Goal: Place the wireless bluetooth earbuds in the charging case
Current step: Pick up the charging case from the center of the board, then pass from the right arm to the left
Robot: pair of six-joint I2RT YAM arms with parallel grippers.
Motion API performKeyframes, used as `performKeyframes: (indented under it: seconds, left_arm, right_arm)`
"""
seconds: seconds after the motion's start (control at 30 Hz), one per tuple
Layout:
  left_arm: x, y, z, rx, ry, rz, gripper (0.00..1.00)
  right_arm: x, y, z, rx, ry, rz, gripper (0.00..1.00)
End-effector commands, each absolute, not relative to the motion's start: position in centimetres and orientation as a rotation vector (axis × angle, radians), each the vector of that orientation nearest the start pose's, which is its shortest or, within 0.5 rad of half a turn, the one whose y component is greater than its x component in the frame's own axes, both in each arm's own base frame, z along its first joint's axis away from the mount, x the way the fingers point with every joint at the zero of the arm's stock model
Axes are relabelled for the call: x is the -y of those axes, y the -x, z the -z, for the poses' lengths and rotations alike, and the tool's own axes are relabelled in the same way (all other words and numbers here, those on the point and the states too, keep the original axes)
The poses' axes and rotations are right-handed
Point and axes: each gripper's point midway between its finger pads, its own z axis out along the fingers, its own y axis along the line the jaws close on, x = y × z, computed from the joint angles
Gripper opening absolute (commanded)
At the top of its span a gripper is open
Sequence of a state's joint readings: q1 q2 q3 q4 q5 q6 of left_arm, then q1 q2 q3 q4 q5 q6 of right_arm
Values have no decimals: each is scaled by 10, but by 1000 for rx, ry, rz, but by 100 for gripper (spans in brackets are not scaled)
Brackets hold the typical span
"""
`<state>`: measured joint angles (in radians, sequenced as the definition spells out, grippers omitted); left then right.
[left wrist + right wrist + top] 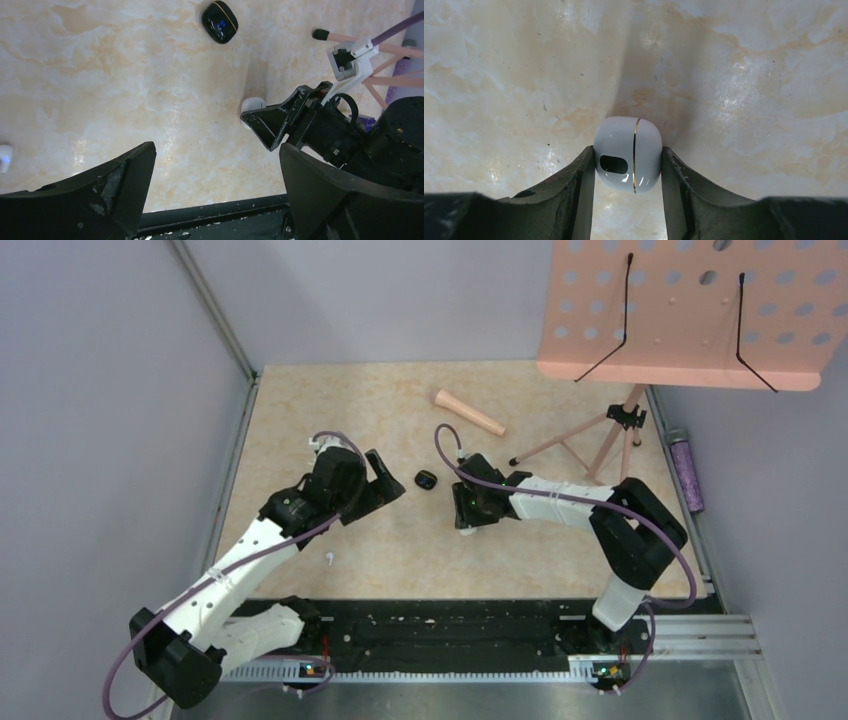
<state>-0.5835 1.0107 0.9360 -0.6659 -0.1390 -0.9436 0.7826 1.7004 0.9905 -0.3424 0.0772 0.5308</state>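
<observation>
Currently the right gripper (628, 167) is clamped on an earbud charging case, a white rounded shell with a thin gold seam and a dark oval window. The fingers (579, 185) bear on its two flanks, one on each side, and the case sits at their very tips. Whether it rests on the table (749, 75) or hangs just clear of it cannot be told.

Handling, as judged from these views:
- The case is likely very light and rigid, so little clamping force is needed.
- Its shell is glossy and curved, so it may slip forward or twist out of the tips.
- Hold it across the widest flanks, clear of the window.

Another charging case (426, 480), dark and glossy with a gold rim, lies on the table ahead and to the left of the right hand, between the two hands. Its lid is shut.

Beyond it, the left gripper (217, 150) is spread wide and carries nothing, and it faces the right hand. An earbud (329, 559) lies on the table behind the left hand, toward the arm bases and apart from it.
</observation>
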Motion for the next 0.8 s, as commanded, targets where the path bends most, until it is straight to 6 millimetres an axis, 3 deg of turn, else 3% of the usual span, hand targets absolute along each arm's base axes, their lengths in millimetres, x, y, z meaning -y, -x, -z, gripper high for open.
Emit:
performKeyframes:
  seconds: [0.0,0.17,0.3,0.5,0.77]
  left_arm:
    - [188,-247,-178,-2357,479,752,99]
    - [216,-253,-166,-2368,434,1020,96]
    - [233,-246,-163,-2393,376,1152,87]
    - [254,-237,-157,-2385,347,1377,83]
    - [265,-243,-144,-2386,384,1459,75]
  right_arm:
    - [-286,-263,-56,-2573,366,-455,29]
    - [-301,-255,-81,-2461,445,-630,28]
    - [-309,-248,-97,-2378,501,-737,28]
    - [-321,-240,-116,-2283,567,-855,27]
    - [-329,-235,-135,-2199,595,-938,26]
